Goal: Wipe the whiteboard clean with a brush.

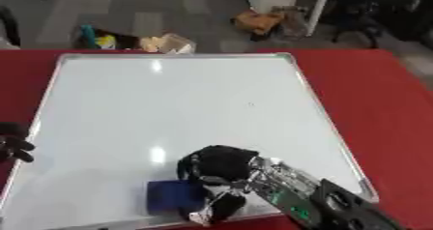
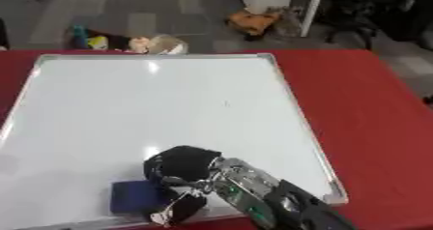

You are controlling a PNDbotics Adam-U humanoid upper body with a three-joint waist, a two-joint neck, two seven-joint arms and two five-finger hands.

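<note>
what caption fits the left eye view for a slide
Right robot hand holds a blue brush at the whiteboard's near edge.

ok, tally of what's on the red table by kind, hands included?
whiteboard: 1
blue brush: 1
robot hands: 2, the right hand and the left hand
total: 4

The right arm (image 1: pixel 338 207) comes in from the 5 o'clock corner, its forearm running toward 10 o'clock. The right hand (image 1: pixel 218 164) sits low at about 6 o'clock, palm down, fingers curled with the thumb tucked below. The left hand (image 1: pixel 12 147) shows only at the 9 o'clock edge, dark fingers curled.
</note>
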